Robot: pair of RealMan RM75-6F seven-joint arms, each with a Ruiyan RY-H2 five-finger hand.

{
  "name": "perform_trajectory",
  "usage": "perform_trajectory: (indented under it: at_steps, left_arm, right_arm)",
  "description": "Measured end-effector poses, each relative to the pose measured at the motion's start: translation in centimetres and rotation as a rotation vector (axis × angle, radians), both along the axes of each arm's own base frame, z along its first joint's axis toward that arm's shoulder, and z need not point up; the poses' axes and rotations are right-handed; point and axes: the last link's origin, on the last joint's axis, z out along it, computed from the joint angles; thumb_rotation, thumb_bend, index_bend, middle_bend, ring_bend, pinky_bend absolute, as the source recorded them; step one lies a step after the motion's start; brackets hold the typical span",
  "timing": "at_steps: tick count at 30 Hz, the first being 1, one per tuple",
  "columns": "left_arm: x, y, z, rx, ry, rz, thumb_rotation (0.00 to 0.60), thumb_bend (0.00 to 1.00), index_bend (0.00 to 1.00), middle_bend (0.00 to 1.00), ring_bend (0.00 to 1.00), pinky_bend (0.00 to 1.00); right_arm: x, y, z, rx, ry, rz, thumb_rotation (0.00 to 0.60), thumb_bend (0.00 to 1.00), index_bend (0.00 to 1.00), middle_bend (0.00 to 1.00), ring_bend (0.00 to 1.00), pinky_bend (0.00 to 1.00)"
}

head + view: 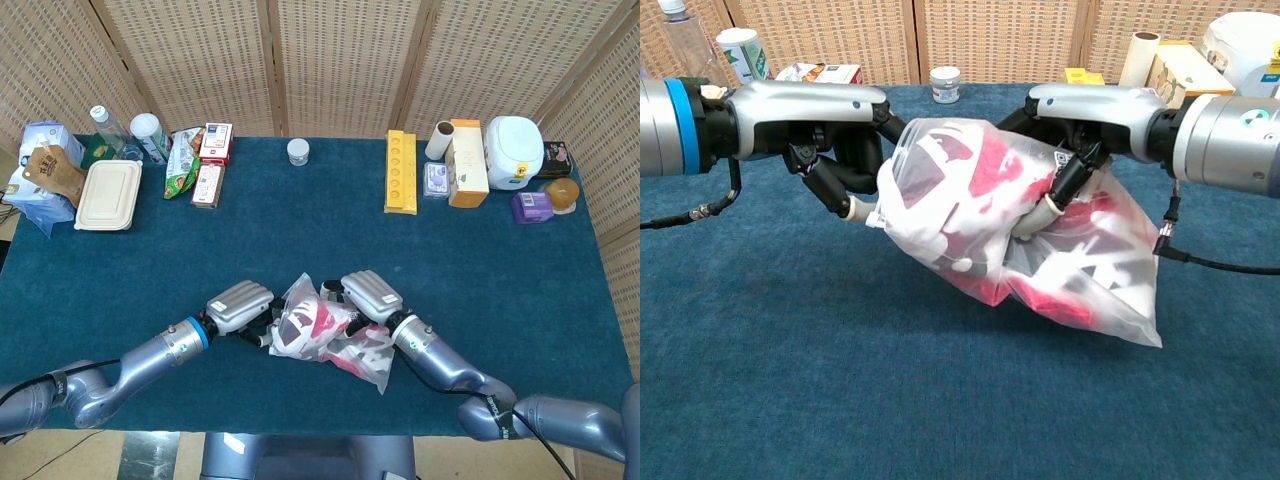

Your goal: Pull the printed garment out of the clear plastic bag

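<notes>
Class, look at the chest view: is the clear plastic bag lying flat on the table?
No, the clear plastic bag hangs above the blue table, held up between the two robot hands.

The printed garment [980, 190], crumpled inside the bag [1110, 290], still shows its pattern.

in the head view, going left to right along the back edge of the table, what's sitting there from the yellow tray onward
yellow tray → paper roll → tall cream box → white appliance → purple box → round orange-brown item
</notes>
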Motion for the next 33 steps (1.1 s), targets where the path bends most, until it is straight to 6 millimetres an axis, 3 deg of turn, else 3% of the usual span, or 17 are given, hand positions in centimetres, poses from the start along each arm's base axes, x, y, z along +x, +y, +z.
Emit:
perform_trajectory:
  at_steps: [11,14,17,20,25,28,33]
  left_arm:
    - [-3.5,1.3,-2.5,0.005,0.028,0.048,0.600,0.52,0.72,1.00,1.00,0.95]
    - [-3.8,1.9,-3.6,0.012,0.034,0.050,0.600,0.52,0.72,1.00,1.00,0.95]
    - [-3.9,2.3,-4.7,0.017,0.039,0.050,0.600,0.52,0.72,1.00,1.00,0.95]
    - [-3.6,2.8,-5.7,0.023,0.046,0.039,0.600,0.52,0.72,1.00,1.00,0.95]
    - [-2.6,3.2,-6.4,0.025,0.048,0.016,0.600,0.52,0.72,1.00,1.00,0.95]
    - [-2.3,3.3,-6.3,0.031,0.054,0.003,0.600,0.52,0.72,1.00,1.00,0.95]
    - [-2.1,3.7,-6.1,0.035,0.072,0.003,0.600,0.51,0.72,1.00,1.00,0.95]
  right_arm:
    - [-0.6,-1.5,-2.8,-0.053,0.086,0.009,0.600,0.21,0.90,0.95,1.00,1.00]
    - [-1.3,-1.9,-3.3,-0.085,0.130,0.013,0.600,0.21,0.82,0.88,1.00,1.00]
    - [-2.0,-1.9,-3.8,-0.100,0.159,0.001,0.600,0.21,0.65,0.74,0.93,0.95]
    - [-2.6,-1.7,-4.0,-0.095,0.168,-0.021,0.600,0.21,0.45,0.58,0.76,0.84]
    - [-2.9,-1.4,-3.7,-0.087,0.159,-0.036,0.600,0.19,0.15,0.29,0.42,0.47]
    - [-3.0,-1.4,-3.3,-0.090,0.134,-0.048,0.600,0.18,0.08,0.21,0.28,0.30]
    - [-3.3,-1.4,-1.9,-0.119,0.094,-0.048,0.600,0.17,0.06,0.17,0.23,0.23]
